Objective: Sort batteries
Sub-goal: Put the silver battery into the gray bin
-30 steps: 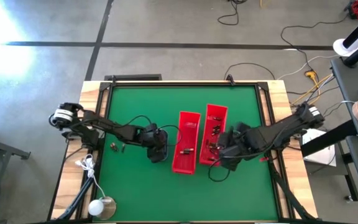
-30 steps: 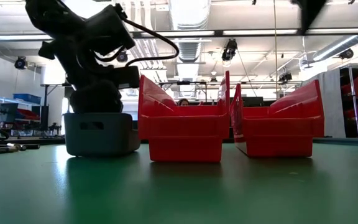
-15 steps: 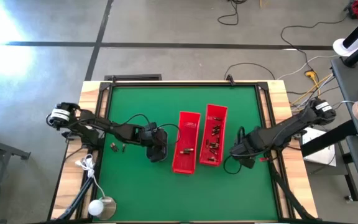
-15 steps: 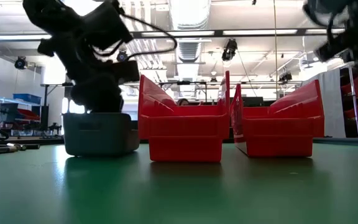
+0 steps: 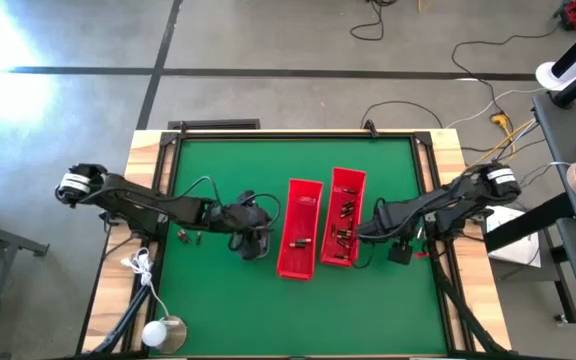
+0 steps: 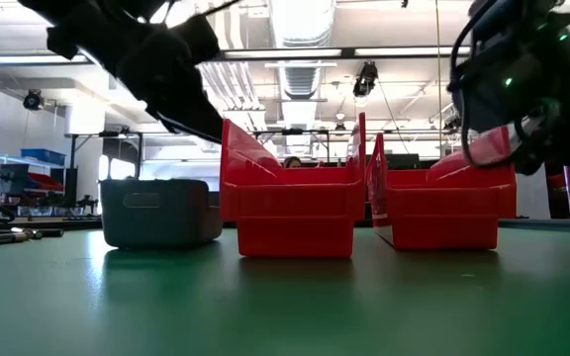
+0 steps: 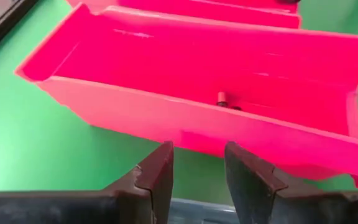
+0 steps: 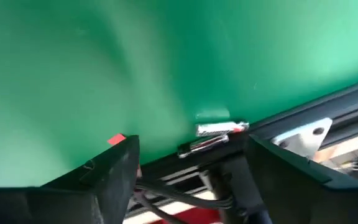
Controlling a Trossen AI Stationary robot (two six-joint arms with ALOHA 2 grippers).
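Observation:
Two long red bins (image 5: pixel 300 228) (image 5: pixel 344 212) stand side by side mid-table, with a small grey tray (image 6: pixel 156 211) to their left. Several batteries (image 5: pixel 343 215) lie in the right bin and a few in the left bin (image 7: pixel 221 98). A few more batteries (image 5: pixel 188 237) lie loose on the mat at the left. My left gripper (image 7: pixel 197 152) hangs open just above the grey tray, facing the left bin, with nothing between its fingers. My right gripper (image 8: pixel 194 146) is open and empty, low over the mat near the table's right edge, where a small silvery cylinder (image 8: pixel 222 129) lies.
A black frame (image 8: pixel 328 112) and wooden border run along the mat's right edge, close to my right gripper. A white round object with a cord (image 5: pixel 163 335) sits at the near left corner. Open green mat (image 5: pixel 268 170) lies beyond the bins.
My left gripper has risen out of the grey tray and tipped toward level. My right gripper has come away from the right red bin, toward the table's right edge, and has sunk close to the mat.

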